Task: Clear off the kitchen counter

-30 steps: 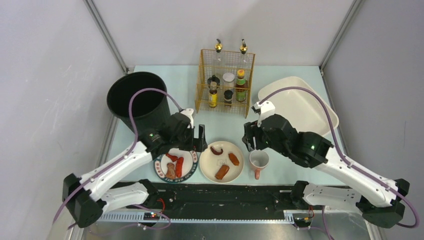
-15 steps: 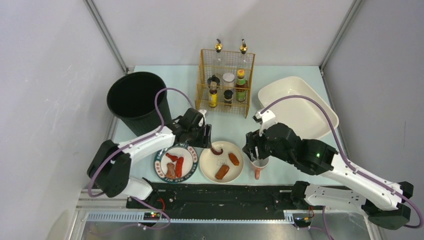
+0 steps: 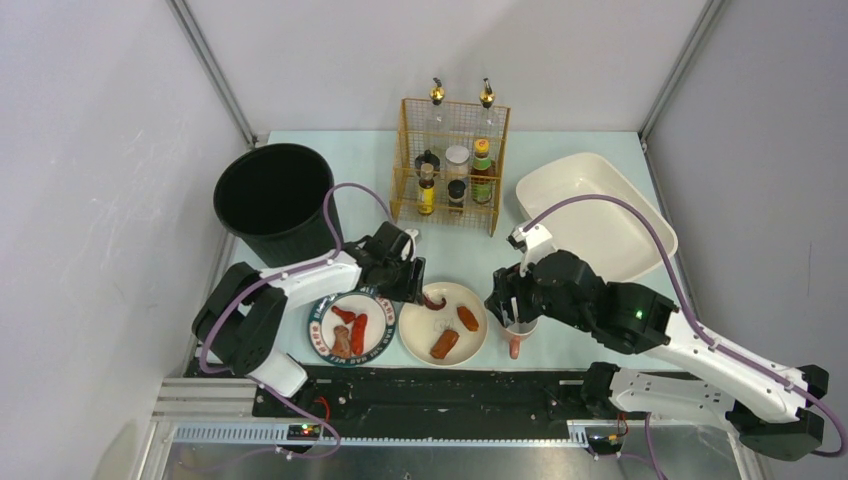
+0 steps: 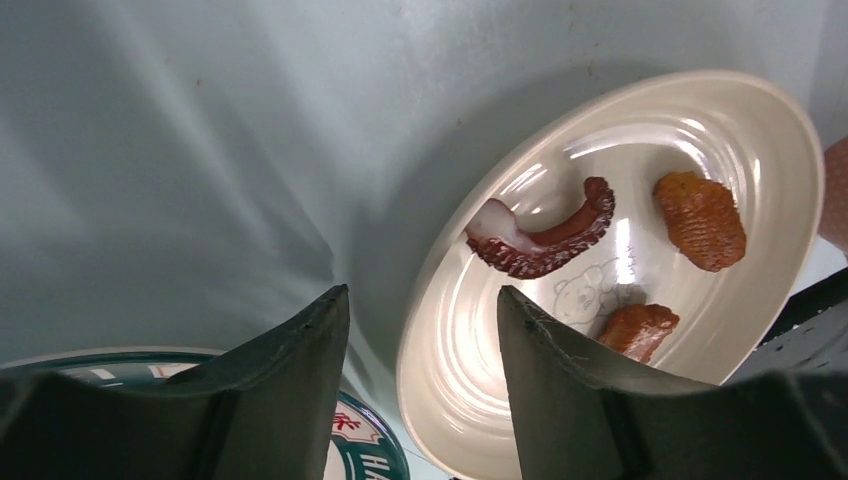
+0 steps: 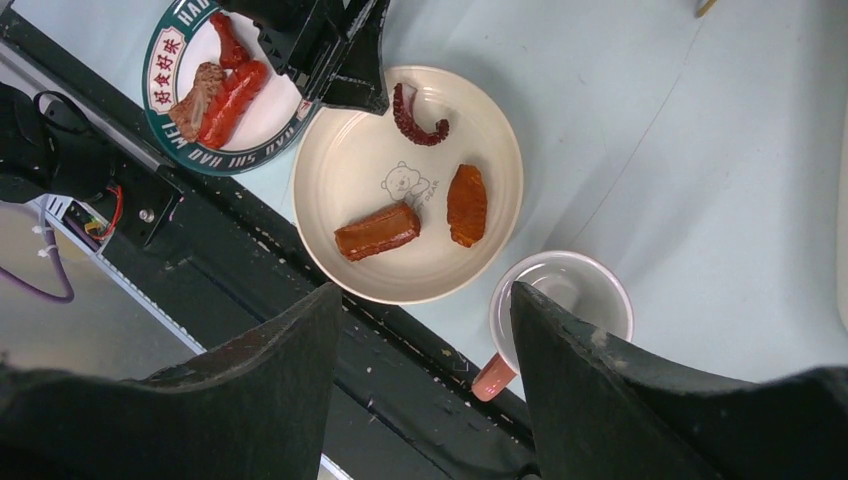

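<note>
The left tool (image 4: 422,292) stands open astride the rim of the cream plate (image 4: 470,340) near the front edge of the surface (image 5: 640,130); the right tool (image 5: 425,290), also open, hovers above the mug (image 5: 565,305).

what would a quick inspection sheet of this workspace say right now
surface: mint counter, dishes along its front edge
job's things: cream plate with tentacle and two browned pieces; green-rimmed plate with reddish food; white cup upright beside cream plate
clutter: black bin, wire rack of bottles, white tub, all further back
grippers: left gripper open over cream plate's rim; right gripper open above cup
cables: purple cable looping along each arm
surroundings: pale walls, metal frame posts
</note>
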{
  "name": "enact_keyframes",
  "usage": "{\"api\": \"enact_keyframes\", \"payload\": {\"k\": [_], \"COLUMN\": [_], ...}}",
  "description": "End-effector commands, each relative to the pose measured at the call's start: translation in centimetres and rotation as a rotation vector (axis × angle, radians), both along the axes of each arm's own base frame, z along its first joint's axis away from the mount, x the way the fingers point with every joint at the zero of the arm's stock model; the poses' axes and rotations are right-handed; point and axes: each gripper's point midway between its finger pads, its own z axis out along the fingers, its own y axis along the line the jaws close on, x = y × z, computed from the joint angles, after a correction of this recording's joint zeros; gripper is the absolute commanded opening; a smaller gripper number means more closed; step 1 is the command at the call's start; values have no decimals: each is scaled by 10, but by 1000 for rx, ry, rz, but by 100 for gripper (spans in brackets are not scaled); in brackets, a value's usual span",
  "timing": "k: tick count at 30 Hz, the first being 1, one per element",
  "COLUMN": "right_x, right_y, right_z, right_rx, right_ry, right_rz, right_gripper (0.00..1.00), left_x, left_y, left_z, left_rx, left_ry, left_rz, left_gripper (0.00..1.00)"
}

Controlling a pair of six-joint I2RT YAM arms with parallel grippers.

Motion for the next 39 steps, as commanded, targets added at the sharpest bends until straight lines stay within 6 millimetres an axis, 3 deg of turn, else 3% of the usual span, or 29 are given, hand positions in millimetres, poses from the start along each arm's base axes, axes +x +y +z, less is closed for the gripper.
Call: {"api": "enact_keyframes", "payload": {"k": [1,17,24,28,32,39], "right_x": [-1,-5,-5,-4,-3,0], "right_y": [6,12,12,9,6,1], "right_z": [2,-1,-2,-2,1,5], "right_rx": [28,26,23,17,23,24], "right_ry": [-1,16,17,7,-4,-31], "right_rz": [9,16,7,-5,-13,-24], "right_gripper": [66,66,66,66,66,66], "left_x": [-1,-18,-18,-14,-10,-2], "left_y": [1,8,7,9,9,3], "left_z": [-4,-20,-26,-22,-7,54], "left_rx": [-25,-51,-79,-94,-137,-269], "left_ry": [-10,42,67,55,31,-69], "left_rz": [-22,10,28,51,82,111], "left_gripper": [60,27,2,0,0,0]}}
